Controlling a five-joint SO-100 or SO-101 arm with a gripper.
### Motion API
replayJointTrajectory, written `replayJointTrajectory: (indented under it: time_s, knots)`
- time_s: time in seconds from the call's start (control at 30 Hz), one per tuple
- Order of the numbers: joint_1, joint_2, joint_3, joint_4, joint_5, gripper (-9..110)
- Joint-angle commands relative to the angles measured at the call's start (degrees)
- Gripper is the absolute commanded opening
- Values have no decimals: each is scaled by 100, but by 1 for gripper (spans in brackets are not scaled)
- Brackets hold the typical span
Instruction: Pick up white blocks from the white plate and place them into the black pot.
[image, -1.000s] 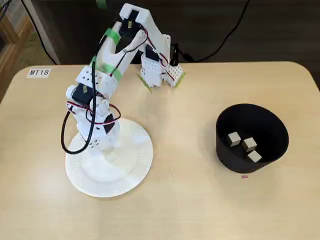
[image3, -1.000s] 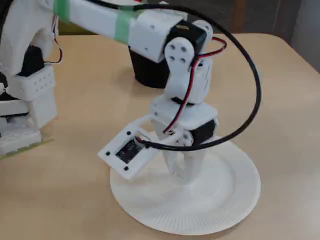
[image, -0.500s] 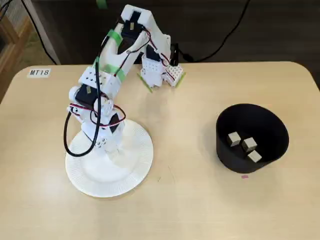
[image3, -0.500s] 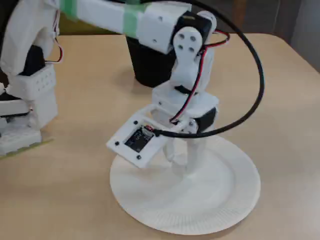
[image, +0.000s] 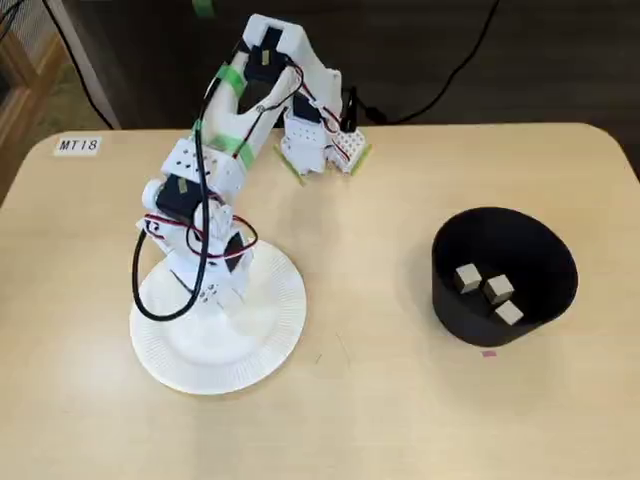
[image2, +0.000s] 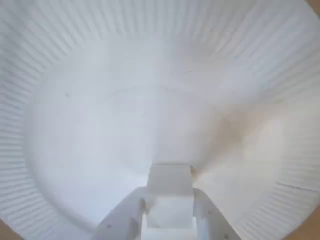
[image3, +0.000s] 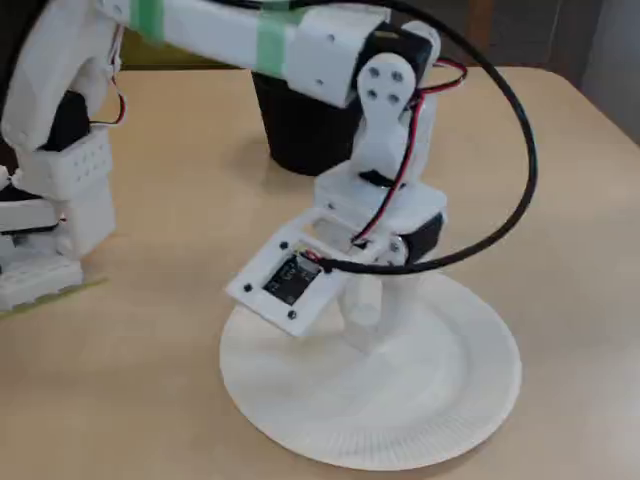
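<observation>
One pale cube (image2: 169, 194) sits clamped in the tool (image2: 170, 210) above the ribbed paper plate (image2: 75, 65).

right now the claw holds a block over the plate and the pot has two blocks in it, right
Not quite: the pot holds three blocks, as the fixed view from above shows. The claw does hold a block over the plate, as the wrist view shows.

A small white label (image: 78, 145) stuck on the table (image: 380, 400) near its far left corner in a fixed view reads "MT18". No other writing is legible; the small circuit board (image3: 291, 280) on the arm's wrist shows nothing readable.
</observation>
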Motion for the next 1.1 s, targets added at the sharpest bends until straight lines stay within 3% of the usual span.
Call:
replayJointTrajectory:
  time_s: [0.0, 0.23, 0.4, 0.5, 0.67, 0.87, 1.07]
  knots:
    - [-105, 264, -826, -26, -360, -2]
    - [-642, 1925, -1723, -387, -1020, -2]
    - [-1793, 3287, -1573, -668, -1169, -2]
    - [-2892, 4148, -703, -1389, -1222, -2]
    - [-4667, 5643, 2145, -3393, -1151, -2]
    - [-5977, 5783, 3683, -3507, -1740, -2]
    - [-6460, 5194, 3858, -3384, -1969, -2]
